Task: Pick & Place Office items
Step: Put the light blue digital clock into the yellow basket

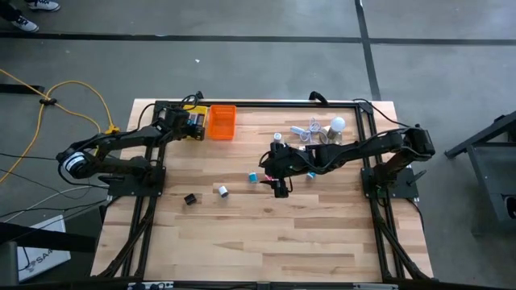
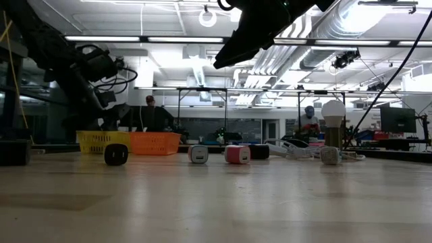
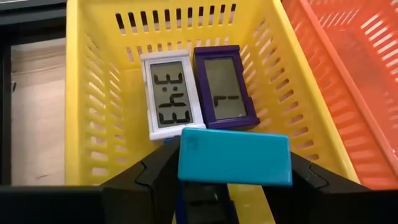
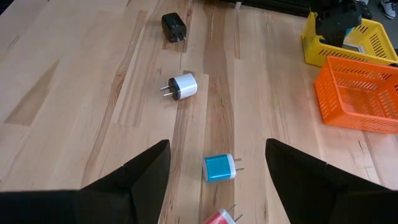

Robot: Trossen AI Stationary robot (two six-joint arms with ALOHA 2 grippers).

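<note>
Left tool (image 3: pixel 233 186) is clamped on a teal item (image 3: pixel 234 155), hanging over the yellow basket (image 3: pixel 81 124), with two small display units (image 3: pixel 196 90) lying just ahead of it. Release low and centred so it lands flat.

Right tool (image 4: pixel 214 180) has fingers apart above the worktop (image 4: pixel 74 112); the blue plug (image 4: pixel 219 167) sits between them, the white plug (image 4: pixel 182 86) beyond. Descend straight onto the blue one.

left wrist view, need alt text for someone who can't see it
The left pincer holds a teal rectangular item over a yellow basket. Inside lie two small digital clocks, one white, one purple. An orange basket sits alongside.
</note>
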